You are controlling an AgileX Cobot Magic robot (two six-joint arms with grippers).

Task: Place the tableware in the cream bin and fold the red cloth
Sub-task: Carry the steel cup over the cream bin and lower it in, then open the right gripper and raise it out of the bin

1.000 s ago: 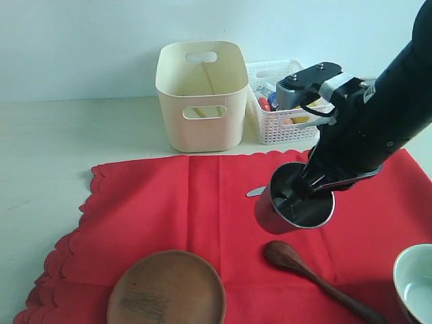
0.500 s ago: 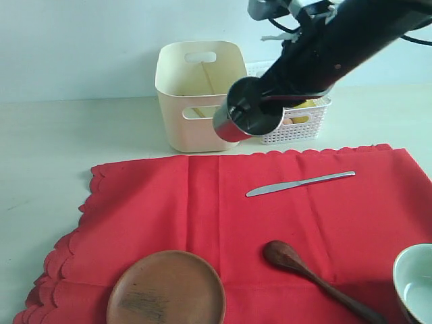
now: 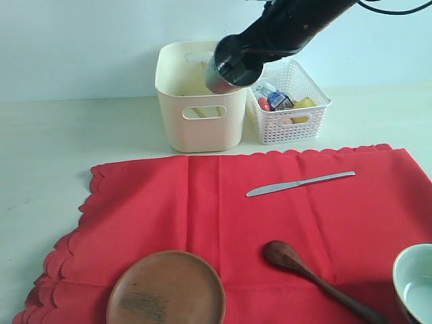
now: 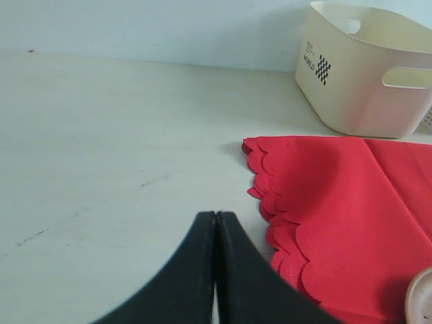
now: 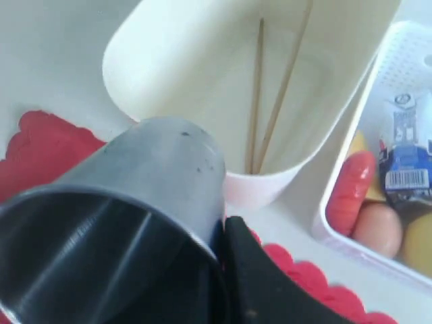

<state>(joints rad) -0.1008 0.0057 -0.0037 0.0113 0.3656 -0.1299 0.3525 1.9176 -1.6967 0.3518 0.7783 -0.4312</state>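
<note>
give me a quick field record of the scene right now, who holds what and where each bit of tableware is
right pincer: shut on steel cup, tilted above cream bin rim
left pincer: shut, empty, over bare table
in cream bin: chopsticks
on red cloth: knife, spoon, plate, bowl
red cloth: spread flat, unfolded
white basket: toy foods, beside bin
</note>
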